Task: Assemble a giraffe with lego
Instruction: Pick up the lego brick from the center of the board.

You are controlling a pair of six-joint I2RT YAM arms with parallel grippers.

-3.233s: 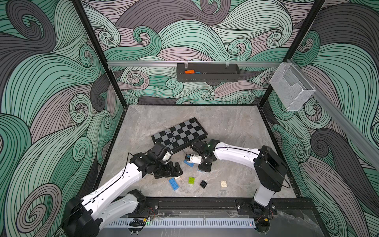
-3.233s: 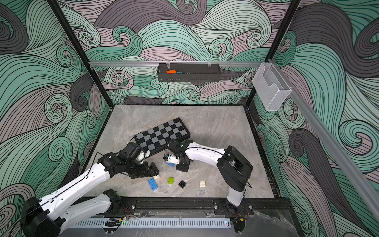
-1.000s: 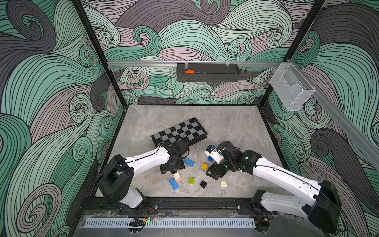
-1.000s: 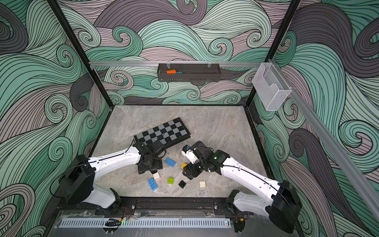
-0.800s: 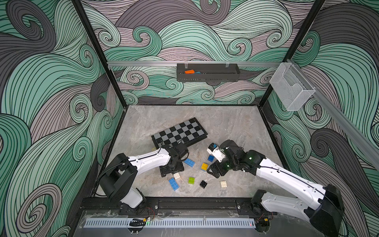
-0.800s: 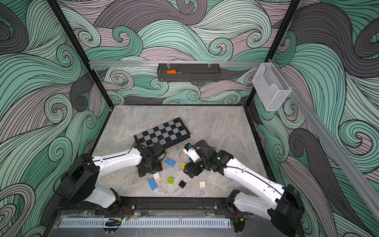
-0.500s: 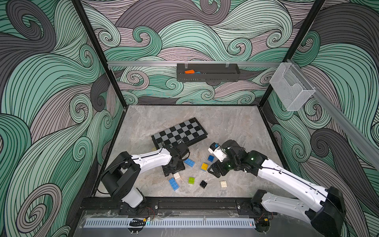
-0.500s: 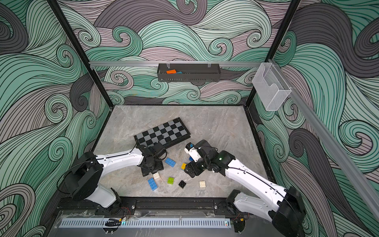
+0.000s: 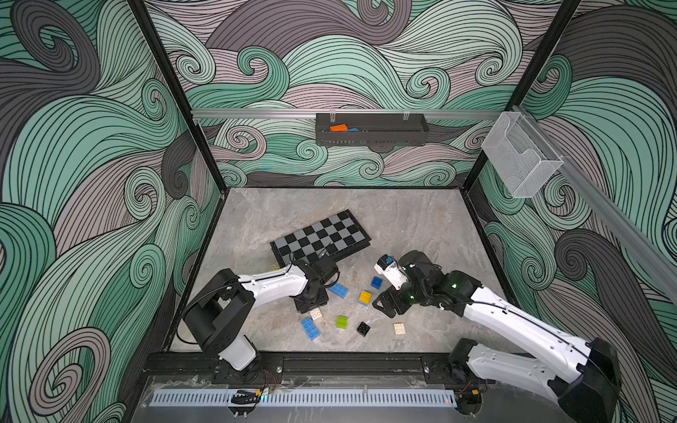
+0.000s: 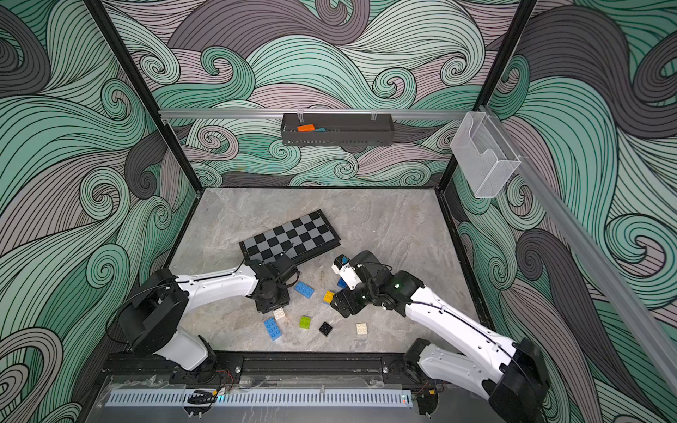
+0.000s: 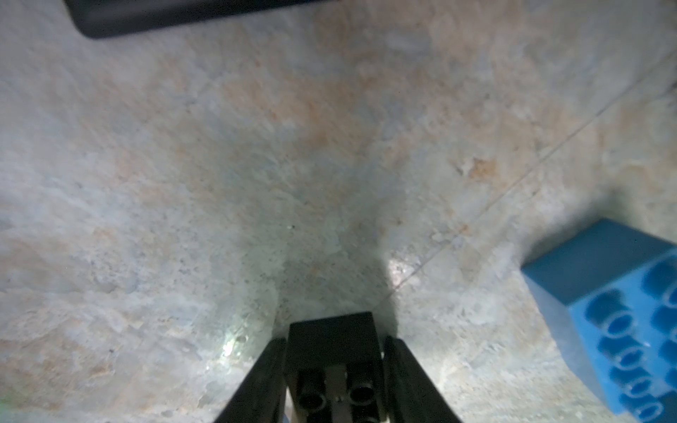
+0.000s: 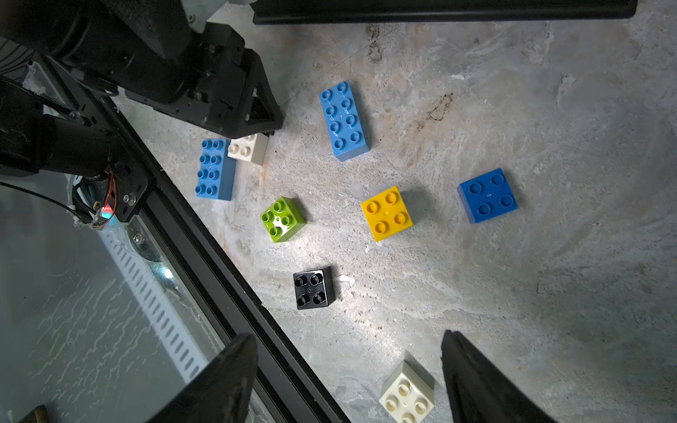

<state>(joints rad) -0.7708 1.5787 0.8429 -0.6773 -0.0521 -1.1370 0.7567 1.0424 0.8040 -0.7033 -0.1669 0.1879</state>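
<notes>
The lego lies loose near the table's front. No giraffe is in view. My left gripper [image 11: 333, 366] points down at the table, closing on a black brick [image 11: 331, 348]. In a top view this gripper [image 9: 311, 298] hides that brick, and a white brick [image 9: 315, 313] pokes out beside it. A blue oblong brick [image 11: 615, 318] lies close by. My right gripper [image 12: 348, 366] hovers open above another white brick [image 12: 406, 395]. Around it lie a black [image 12: 313, 287], a lime-green [image 12: 282, 219], a yellow [image 12: 386, 212] and a dark blue brick [image 12: 487, 194].
A black-and-grey chequered board [image 9: 320, 238] lies tilted just behind the left gripper. A second blue oblong brick [image 9: 310, 328] lies near the black front rail [image 9: 329, 362]. A dark bin [image 9: 372, 130] hangs on the back wall and a clear holder [image 9: 520, 157] on the right one.
My left gripper's jaws are closing onto the black brick after moving down and a little sideways. The right gripper has opened and has risen.
</notes>
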